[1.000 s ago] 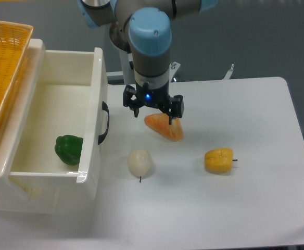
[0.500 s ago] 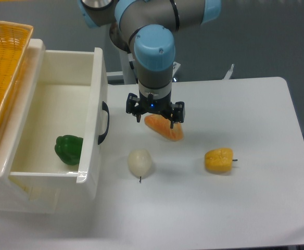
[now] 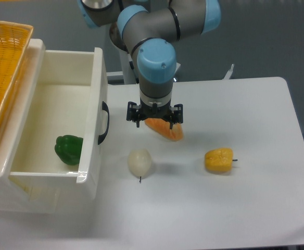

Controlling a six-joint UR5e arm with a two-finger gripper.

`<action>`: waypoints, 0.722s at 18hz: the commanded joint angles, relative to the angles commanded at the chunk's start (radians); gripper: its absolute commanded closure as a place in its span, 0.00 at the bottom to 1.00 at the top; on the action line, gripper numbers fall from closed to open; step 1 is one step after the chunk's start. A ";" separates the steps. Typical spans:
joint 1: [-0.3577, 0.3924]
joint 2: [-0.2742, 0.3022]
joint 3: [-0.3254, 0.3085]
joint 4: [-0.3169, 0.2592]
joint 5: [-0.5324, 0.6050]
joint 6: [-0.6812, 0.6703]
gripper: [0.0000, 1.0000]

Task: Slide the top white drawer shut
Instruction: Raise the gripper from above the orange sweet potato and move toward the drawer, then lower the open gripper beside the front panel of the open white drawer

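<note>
Wide open at the left of the white surface (image 3: 245, 208), the top white drawer (image 3: 92, 120), with a green pepper (image 3: 69, 149) lying inside and the black handle (image 3: 104, 123) facing right toward the hand (image 3: 154, 115), which hangs just beside the front panel above an orange wedge (image 3: 165, 130), fingers spread, gripping nothing. Approach step by the look of it; the hand is descending over the orange wedge, still open. Elsewhere a yellow basket (image 3: 3, 67) at upper left, a yellow pepper (image 3: 218, 160) and a pale onion (image 3: 140, 162) on the surface, grey wall behind.
</note>
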 joint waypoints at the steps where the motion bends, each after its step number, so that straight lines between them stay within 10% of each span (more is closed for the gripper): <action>1: -0.002 -0.002 -0.002 0.006 0.000 -0.012 0.00; 13: -0.077 -0.031 -0.012 0.020 0.008 -0.034 0.00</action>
